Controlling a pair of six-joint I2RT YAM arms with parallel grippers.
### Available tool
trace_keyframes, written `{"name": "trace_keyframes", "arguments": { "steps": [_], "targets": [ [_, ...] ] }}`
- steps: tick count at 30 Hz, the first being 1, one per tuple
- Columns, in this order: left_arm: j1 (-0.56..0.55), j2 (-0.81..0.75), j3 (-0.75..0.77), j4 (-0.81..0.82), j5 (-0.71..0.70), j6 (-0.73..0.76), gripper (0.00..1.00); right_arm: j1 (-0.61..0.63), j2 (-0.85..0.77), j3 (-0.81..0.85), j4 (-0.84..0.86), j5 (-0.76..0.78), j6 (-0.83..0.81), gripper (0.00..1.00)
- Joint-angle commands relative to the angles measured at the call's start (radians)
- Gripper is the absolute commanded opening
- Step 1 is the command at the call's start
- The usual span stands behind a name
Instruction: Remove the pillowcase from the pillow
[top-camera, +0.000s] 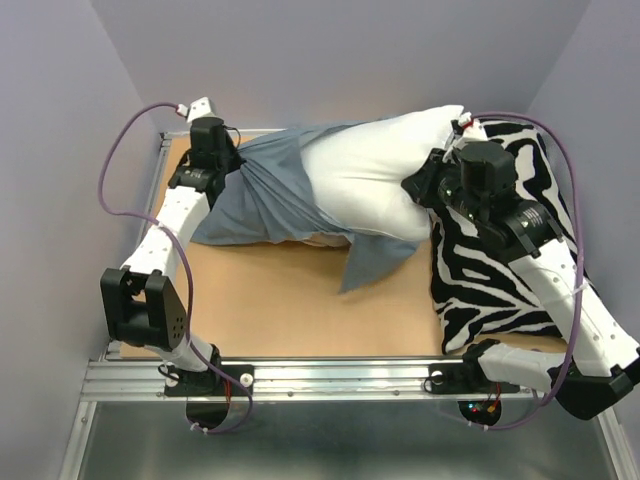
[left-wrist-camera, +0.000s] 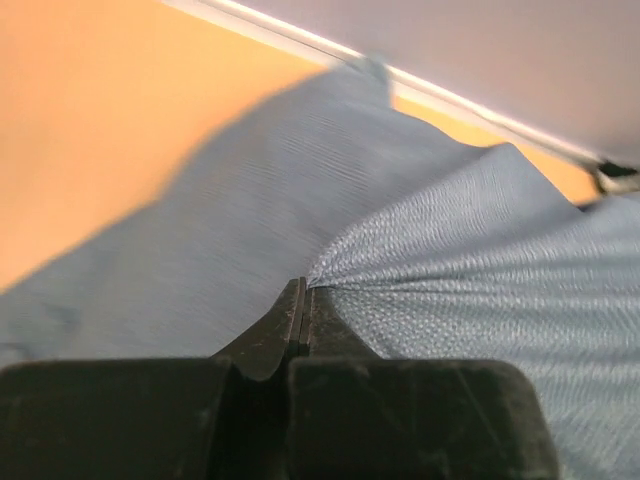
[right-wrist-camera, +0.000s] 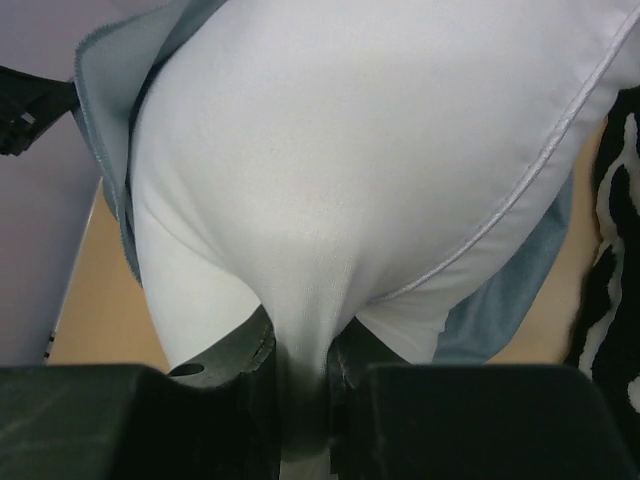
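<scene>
On the right side of the tan table (top-camera: 270, 300), a black-and-white zebra-striped cushion (top-camera: 490, 290), lying flat, its near edge close to the table's front. Along that front edge, a silver metal rail (top-camera: 330, 375) with lengthwise grooves. Below the rail, a dull grey surface (top-camera: 330, 440). Behind and to both sides, plain lavender walls (top-camera: 350, 50).

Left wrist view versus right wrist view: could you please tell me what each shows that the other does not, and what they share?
Only the left wrist view shows up close the left jaws shut on a pinched fold of the pillowcase. Only the right wrist view shows the right jaws pinching the white pillow, with the zebra cushion at the right edge. Both show the left jaws, blue-grey pillowcase fabric and the tan table.
</scene>
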Motion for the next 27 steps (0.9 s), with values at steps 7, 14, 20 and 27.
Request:
{"name": "trace_keyframes", "arguments": {
  "steps": [7,14,20,27],
  "targets": [
    [0.229,0.107,0.124,-0.044,-0.449,-0.014,0.00,-0.013,-0.065,0.305,0.016,0.170,-0.042,0.00],
    [0.361,0.216,0.148,-0.085,-0.472,-0.108,0.00,-0.013,-0.054,0.472,-0.073,0.256,-0.084,0.01],
    [0.402,0.256,0.210,-0.161,-0.613,-0.146,0.00,-0.012,-0.049,0.573,-0.107,0.299,-0.090,0.01],
    [0.364,0.200,0.195,-0.096,-0.563,-0.064,0.00,-0.013,-0.034,0.673,-0.134,0.311,-0.107,0.01]
  ]
}}
